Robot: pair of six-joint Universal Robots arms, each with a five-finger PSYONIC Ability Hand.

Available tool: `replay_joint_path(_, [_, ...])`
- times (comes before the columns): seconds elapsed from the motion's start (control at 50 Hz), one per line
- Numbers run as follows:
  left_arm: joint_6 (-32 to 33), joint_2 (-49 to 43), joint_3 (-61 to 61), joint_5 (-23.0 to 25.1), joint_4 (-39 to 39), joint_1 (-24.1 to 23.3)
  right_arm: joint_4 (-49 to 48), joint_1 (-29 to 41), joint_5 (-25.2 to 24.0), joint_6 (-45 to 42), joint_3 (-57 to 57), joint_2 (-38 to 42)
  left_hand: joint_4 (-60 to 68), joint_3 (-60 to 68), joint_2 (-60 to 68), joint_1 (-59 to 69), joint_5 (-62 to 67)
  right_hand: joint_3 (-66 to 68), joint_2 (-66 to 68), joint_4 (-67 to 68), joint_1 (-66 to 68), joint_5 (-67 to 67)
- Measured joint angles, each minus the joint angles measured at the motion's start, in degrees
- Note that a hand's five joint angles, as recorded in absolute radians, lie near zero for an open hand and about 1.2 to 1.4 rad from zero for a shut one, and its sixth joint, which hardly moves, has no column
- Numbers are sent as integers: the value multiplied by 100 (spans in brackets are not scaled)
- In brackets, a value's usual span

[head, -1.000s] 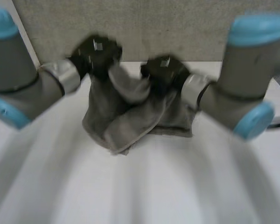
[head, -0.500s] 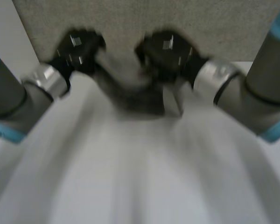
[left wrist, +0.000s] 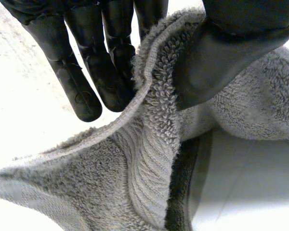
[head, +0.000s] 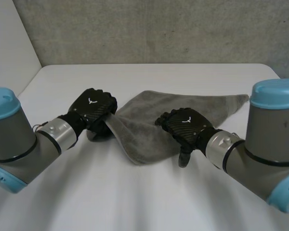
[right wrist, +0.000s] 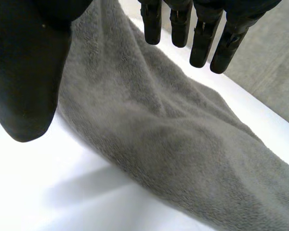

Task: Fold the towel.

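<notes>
The towel lies on the table between the hands. The left hand pinches its hemmed edge between thumb and fingers, while the right hand is over the cloth with fingers straight, grasping nothing. Close the right hand on the edge beneath its palm before lifting, so that both sides rise level and the fold runs straight.

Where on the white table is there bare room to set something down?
Bare white table lies between the grey terry towel and the concrete wall, and on the towel's near side. The middle is crowded: left hand pinches the towel's edge, right hand over it.
</notes>
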Motion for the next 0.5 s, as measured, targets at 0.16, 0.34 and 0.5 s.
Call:
replay_joint_path(0.16, [-645,365,553,-9,-616,-74,-370,46,-30,1106,560,-234,0,0,0,0,0,11,14,12,68,15])
replay_joint_path(0.34, [-1884,588,1031,-10,-891,-139,-1094,57,-28,2256,622,147,0,0,0,0,0,11,14,10,68,15])
replay_joint_path(0.5, [-2214,776,1072,-13,-882,-247,-1854,100,326,2472,94,1098,0,0,0,0,0,32,19,29,121,32])
